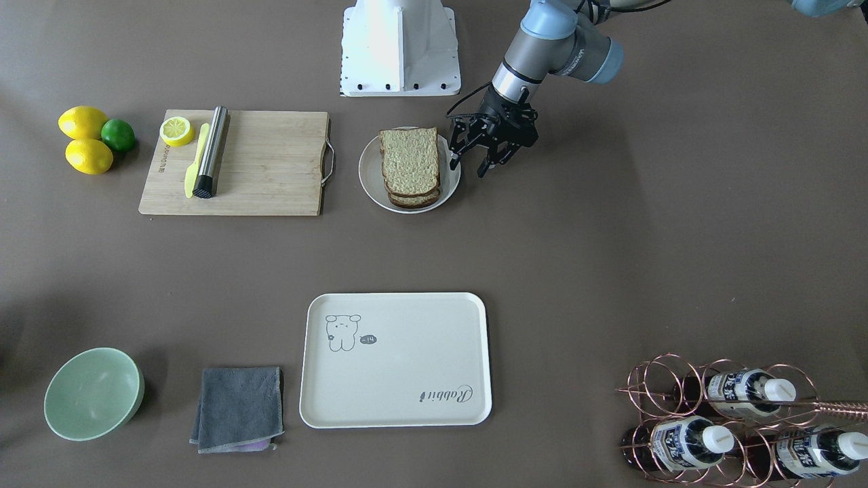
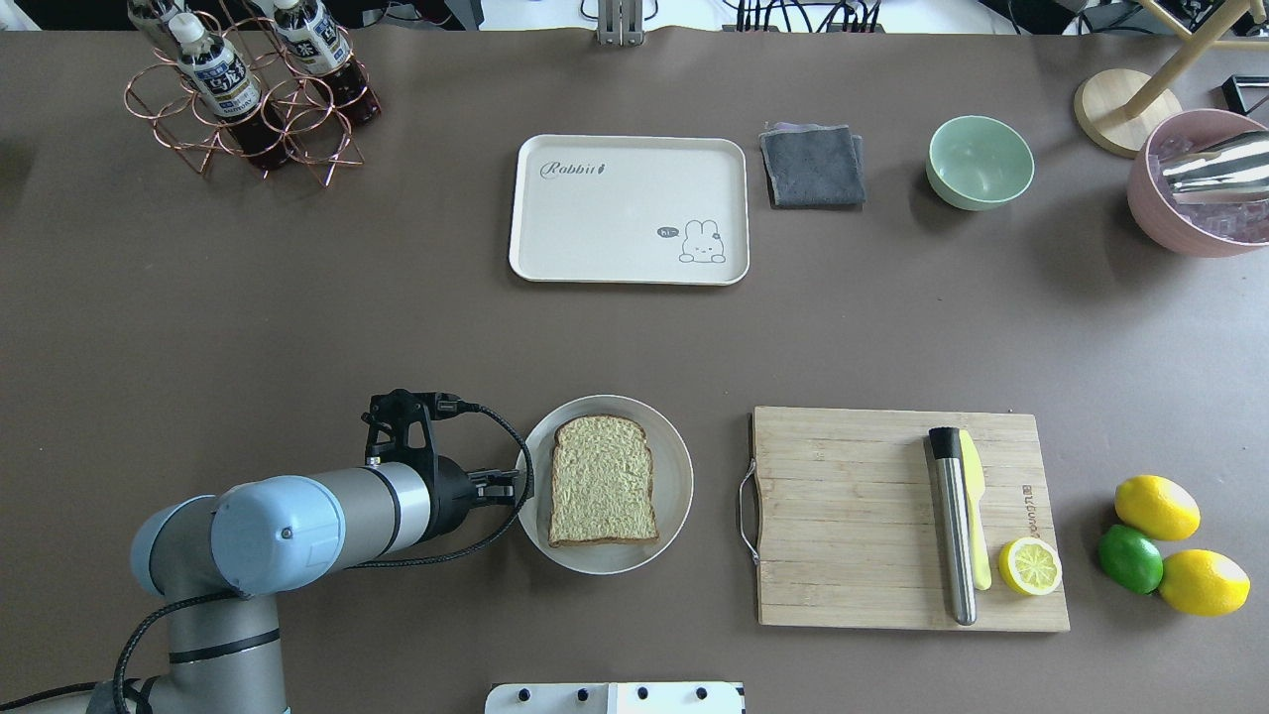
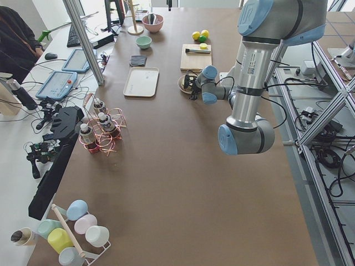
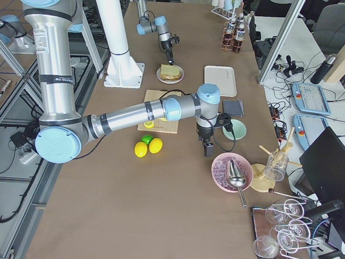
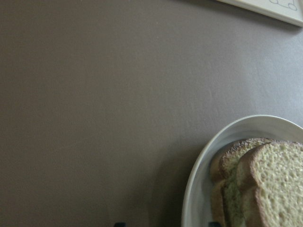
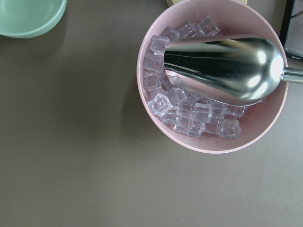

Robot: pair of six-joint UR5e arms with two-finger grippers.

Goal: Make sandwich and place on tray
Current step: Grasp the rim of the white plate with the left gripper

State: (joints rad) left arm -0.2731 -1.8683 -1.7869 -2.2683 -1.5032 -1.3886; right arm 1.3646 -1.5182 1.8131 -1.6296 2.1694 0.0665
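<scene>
**Front-facing view:** The sandwich (image 1: 409,163), a stack of brown-crusted, pale seeded square bread slices, lies on a round white plate (image 1: 366,179) at 12 o'clock from the cream-white rounded-rectangle plastic tray (image 1: 407,379) and well apart from it. No egg can be made out between the slices. The left gripper (image 1: 468,168) hangs at the plate's 3 o'clock with its jaws spread and nothing between them, one fingertip just over the rim. A wooden cutting board (image 1: 271,169) lies at the plate's 9 o'clock.

**Overhead view:** The same gripper comes in at the plate's 9 o'clock, largely hidden by its wrist. The tray sits bare at the plate's 12 o'clock.

**Left-side view:** Plate and tray are too small to add detail.

**Right-side view:** The right gripper (image 4: 207,151) points down far from the sandwich. Its jaws are spread wide.

**Left wrist view:** The plate's rim and the offset bread edges fill the 4 o'clock corner.

**Right wrist view:** A pink bowl (image 6: 208,147) of clear ice cubes (image 6: 189,120) holds a steel scoop (image 6: 222,68). A pale-green bowl (image 6: 28,19) sits at 10 o'clock.

**Risks:** With a fingertip at the rim, closing here could pinch the plate instead of the bread and tip it. A sideways squeeze on the loose stack could shear the slices and spill the filling on the long carry to the tray.
</scene>
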